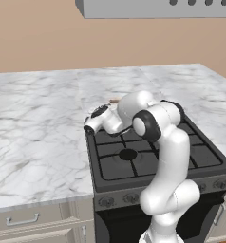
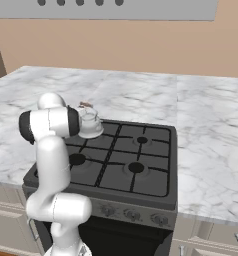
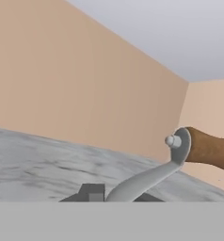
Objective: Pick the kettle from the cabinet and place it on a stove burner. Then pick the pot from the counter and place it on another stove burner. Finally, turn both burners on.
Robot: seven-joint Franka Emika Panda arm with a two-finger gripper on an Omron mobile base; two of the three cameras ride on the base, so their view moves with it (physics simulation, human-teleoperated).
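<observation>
The small silver-grey kettle (image 2: pixel 90 123) stands upright over the back-left burner of the dark stove (image 2: pixel 156 187), on the grate or just above it. In the left base view my arm hides all of it but the brown wooden bar (image 1: pixel 114 100). My gripper (image 1: pixel 91 125) is at the kettle's left side, level with its handle, and is shut on it. The hand view shows the wire handle (image 3: pixel 147 179) rising from the bottom middle to the wooden bar (image 3: pixel 210 150); the fingertips themselves are hidden. The pot and the cabinet are out of view.
White marble counter (image 1: pixel 34 137) lies on both sides of the stove and behind it. The other burners (image 2: pixel 136 167) (image 2: pixel 142 141) (image 1: pixel 127 154) are bare. Knobs (image 2: pixel 132 215) line the stove front. A grey hood (image 1: pixel 157 8) hangs above. Beige drawers (image 1: pixel 22 220) sit below the counter.
</observation>
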